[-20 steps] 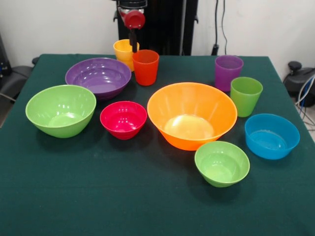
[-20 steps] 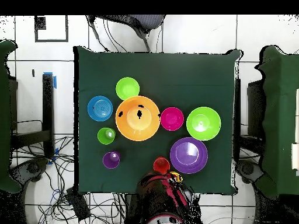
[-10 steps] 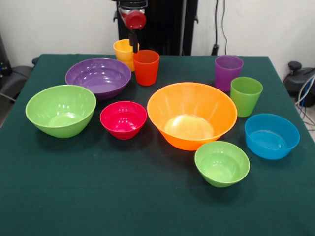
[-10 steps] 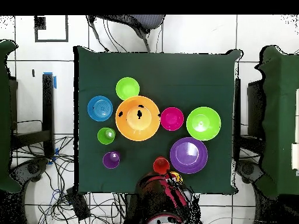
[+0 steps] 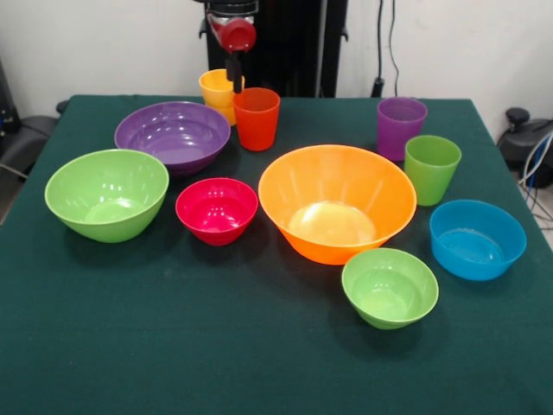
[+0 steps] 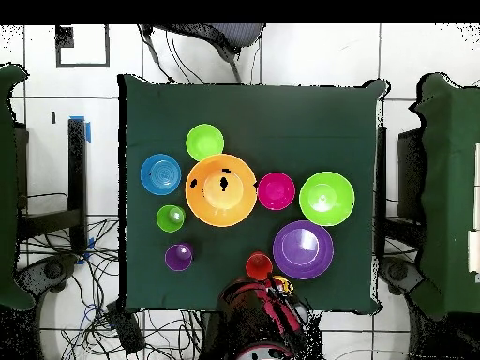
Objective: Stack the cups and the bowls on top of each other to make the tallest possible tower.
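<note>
Nothing on the desk (image 5: 259,363) has shifted since the earlier frames; the arm's position is also unchanged.

Pincer (image 5: 234,83): hangs at the far edge of the desk, directly over the yellow cup (image 5: 216,93) and just behind the red-orange cup (image 5: 256,118). Its tip is a thin dark shape under the red wrist piece; cannot tell whether it is spread or closed, or whether it has hold of anything. Overhead view shows only the arm's bulk there.

Bowls, all upright, all separate, none stacked:
- orange bowl (image 5: 337,203), largest, mid-desk
- purple bowl (image 5: 173,136), far left, beside the red-orange cup
- big green bowl (image 5: 106,194), left side
- magenta bowl (image 5: 216,210), between big green bowl and orange bowl
- small green bowl (image 5: 390,287), nearest the camera, just in front of the orange bowl
- blue bowl (image 5: 477,239), right side

Cups: purple cup (image 5: 401,127) and green cup (image 5: 431,169) stand upright at far right, close together. Yellow and red-orange cups stand side by side, appearing to overlap in the front view.
</note>
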